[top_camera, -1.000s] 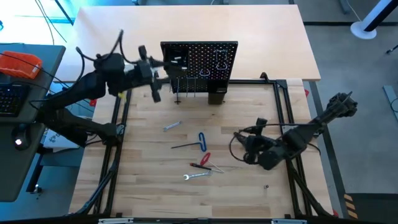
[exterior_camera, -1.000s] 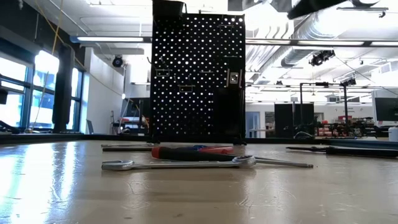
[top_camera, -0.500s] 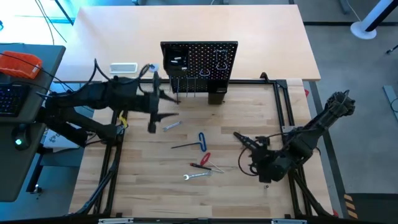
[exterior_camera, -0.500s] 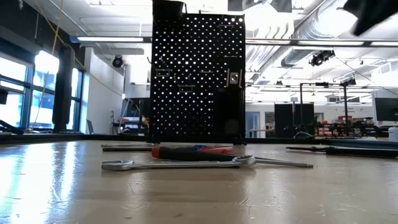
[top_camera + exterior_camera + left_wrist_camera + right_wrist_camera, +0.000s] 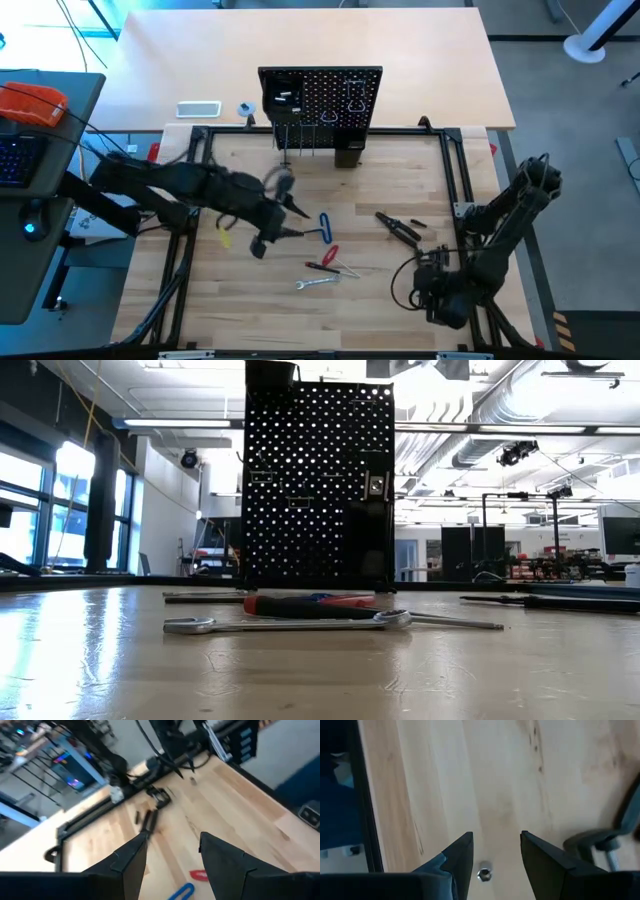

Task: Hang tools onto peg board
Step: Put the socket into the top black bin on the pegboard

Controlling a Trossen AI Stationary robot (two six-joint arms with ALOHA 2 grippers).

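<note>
I see the bench (image 5: 400, 300) carrying the peg board (image 5: 320, 100) upright at its far edge. My left end effector (image 5: 290, 218) hovers mid-bench, fingers parted, empty, beside the blue T hex key (image 5: 325, 226). My right end effector (image 5: 495, 865) sits near the right corner, fingers parted, empty. Pliers (image 5: 398, 227), red screwdriver (image 5: 328, 257) and wrench (image 5: 318, 283) lie mid-bench.

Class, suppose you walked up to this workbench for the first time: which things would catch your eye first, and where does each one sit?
The upright black perforated peg board at the table's far edge stands out first. Next comes the scatter of small hand tools at mid-table: a blue-handled T hex key, a red-handled screwdriver and a silver wrench. The left arm's pincer, fingers apart and empty, hangs just left of the hex key, while the right pincer waits open by the near right corner.
</note>
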